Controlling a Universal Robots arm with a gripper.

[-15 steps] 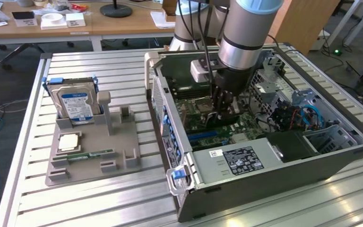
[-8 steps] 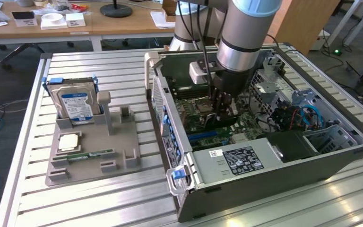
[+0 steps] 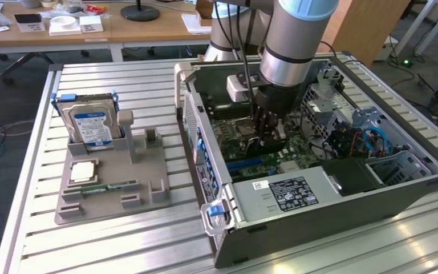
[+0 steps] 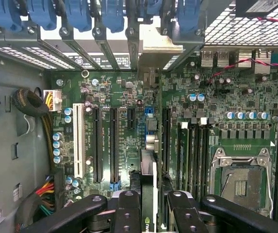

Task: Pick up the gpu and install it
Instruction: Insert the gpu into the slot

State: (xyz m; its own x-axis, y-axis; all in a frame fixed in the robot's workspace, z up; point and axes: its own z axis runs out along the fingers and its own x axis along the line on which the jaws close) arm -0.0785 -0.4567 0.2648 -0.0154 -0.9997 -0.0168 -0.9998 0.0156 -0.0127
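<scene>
**Inspector A:** State of the grasp?

**Inspector B:** We find the claw [image 4: 154, 206] pinching the gpu [image 4: 148, 194] edge-on, one finger on each face. It is inside the computer case [image 3: 341, 217], low over the motherboard [image 4: 226, 97]. The card's pale bracket end appears to lie towards the case's rear slot wall. We cannot tell whether its edge has entered a slot.

**Inspector A:** What does this step demand?

**Inspector B:** In our judgement, the card should be kept upright with its edge parallel to the long black slots [image 4: 114, 143]. The bracket should sit square to the rear opening, and pressure should be straight and even. A tilt risks jamming one end.

**Inspector A:** Containers?

**Inspector B:** The case also holds a labelled power supply [image 3: 295, 193] and blue cables [image 3: 371, 140]. Beside the case, on the exterior view's left, a grey tray [image 3: 154, 168] sits on the worktop [image 3: 128, 80]. It carries an upright hard drive [image 3: 89, 127], a flat memory stick [image 3: 112, 186] and a square chip [image 3: 82, 171].
</scene>
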